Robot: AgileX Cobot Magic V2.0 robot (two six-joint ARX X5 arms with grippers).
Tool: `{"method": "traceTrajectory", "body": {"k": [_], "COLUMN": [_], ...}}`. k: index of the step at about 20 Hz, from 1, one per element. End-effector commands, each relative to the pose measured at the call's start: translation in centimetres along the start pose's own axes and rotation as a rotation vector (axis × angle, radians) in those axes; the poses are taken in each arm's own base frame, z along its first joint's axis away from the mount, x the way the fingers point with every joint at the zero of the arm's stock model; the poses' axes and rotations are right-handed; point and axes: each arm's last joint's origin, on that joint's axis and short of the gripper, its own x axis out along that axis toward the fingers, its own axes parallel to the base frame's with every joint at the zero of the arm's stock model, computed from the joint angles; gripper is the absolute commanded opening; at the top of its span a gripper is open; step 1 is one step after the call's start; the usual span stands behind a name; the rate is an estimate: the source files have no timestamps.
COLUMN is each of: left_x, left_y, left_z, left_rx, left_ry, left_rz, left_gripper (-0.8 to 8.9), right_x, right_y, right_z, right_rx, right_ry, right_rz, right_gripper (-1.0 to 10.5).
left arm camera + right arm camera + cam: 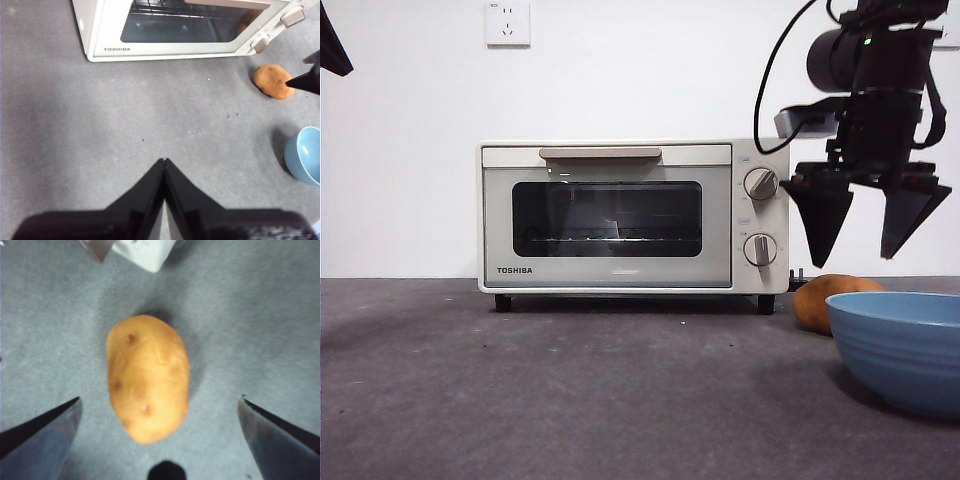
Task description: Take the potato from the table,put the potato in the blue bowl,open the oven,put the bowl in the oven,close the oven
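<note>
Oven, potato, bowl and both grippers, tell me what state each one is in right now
Oven: door closed.
Potato: lying on the table, not gripped.
Blue bowl: upright on the table, empty as far as the left wrist view shows.
Right gripper: open, hovering above the potato.
Left gripper: shut, holding nothing.

Potato (pixel 823 300) partly behind blue bowl (pixel 905 345)

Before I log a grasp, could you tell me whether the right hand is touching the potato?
Apart. In the front view the right hand hangs open well above the potato, with bare wall between them; the right wrist view shows the potato lying between the spread jaws, untouched.
</note>
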Motion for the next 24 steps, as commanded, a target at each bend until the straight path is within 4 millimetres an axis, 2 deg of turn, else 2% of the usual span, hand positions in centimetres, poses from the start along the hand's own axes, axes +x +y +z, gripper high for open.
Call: {"method": "traceTrajectory", "body": {"k": [1,6,9,11,12,14,17,21,24], "left_x": [0.1,0.2,0.2,0.2,0.2,0.2,0.2,0.2,0.2], "left_y": [0.1,0.1,0.2,0.2,0.2,0.2,0.2,0.2,0.2], "left_z": [0.1,0.1,0.1,0.1,0.1,0.1,0.1,0.1,0.1], "left_rx": [0.014,0.011,0.010,0.010,0.010,0.010,0.010,0.010,0.010], "left_ry": [-0.002,0.002,0.003,0.003,0.003,0.003,0.003,0.003,0.003], "left_rz": [-0.003,-0.002,-0.002,-0.002,-0.002,-0.002,-0.002,-0.003,-0.003], "left_gripper": [-0.05,-0.05,-0.05,-0.05,-0.05,-0.05,-0.05,-0.05,-0.05], "right_x": [1.3,3.8,4.3,4.4,4.5,4.6,4.6,4.6,4.6], "right_y": [0.1,0.1,0.2,0.2,0.2,0.2,0.2,0.4,0.4], "right_z": [0.2,0.4,0.4,0.4,0.4,0.4,0.3,0.2,0.2], "right_rx": [-0.013,-0.012,-0.012,-0.012,-0.008,-0.005,-0.003,0.001,0.004], "right_ry": [0.006,0.044,0.048,0.051,0.054,0.055,0.058,0.050,0.054], "right_rz": [0.026,0.051,0.056,0.057,0.057,0.058,0.073,0.134,0.139], "right_gripper": [9.4,9.4,9.3,7.8,6.6,4.8,3.6,0.9,0.6]}}
